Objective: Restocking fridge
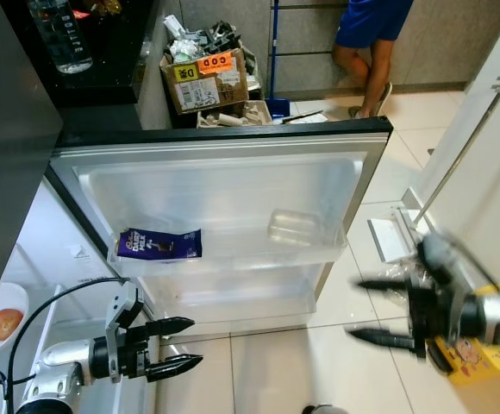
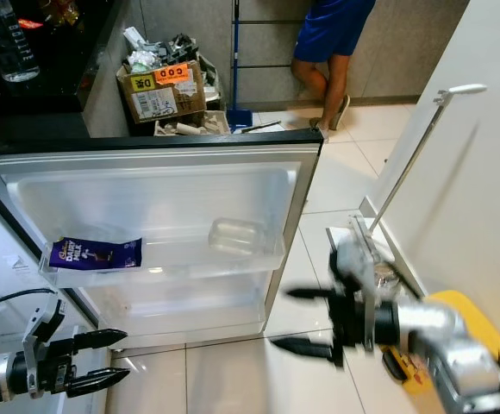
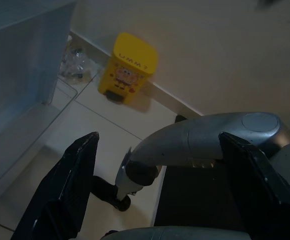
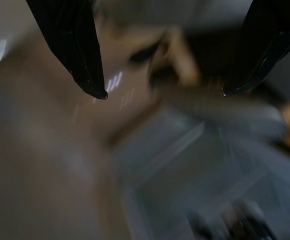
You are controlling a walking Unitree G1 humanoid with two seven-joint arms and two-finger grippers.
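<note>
The fridge door (image 1: 233,185) stands open toward me, its white shelves facing up. A purple chocolate bar (image 1: 159,245) lies in the door's middle shelf at the left, and a clear plastic tub (image 1: 295,227) sits in the same shelf further right. My left gripper (image 1: 181,345) is open and empty, low at the left below the door's bottom shelf. Out to the right of the door, my right gripper (image 1: 364,310) is open and empty above the floor tiles, blurred by motion. A yellow box (image 1: 474,362) sits on the floor behind the right arm.
A person (image 1: 366,43) in blue shorts stands at the back beyond the door. A cardboard box of rubbish (image 1: 205,79) sits behind the fridge. A plate with an orange fruit (image 1: 3,323) shows at the far left. A white wall and leaning pole close the right side.
</note>
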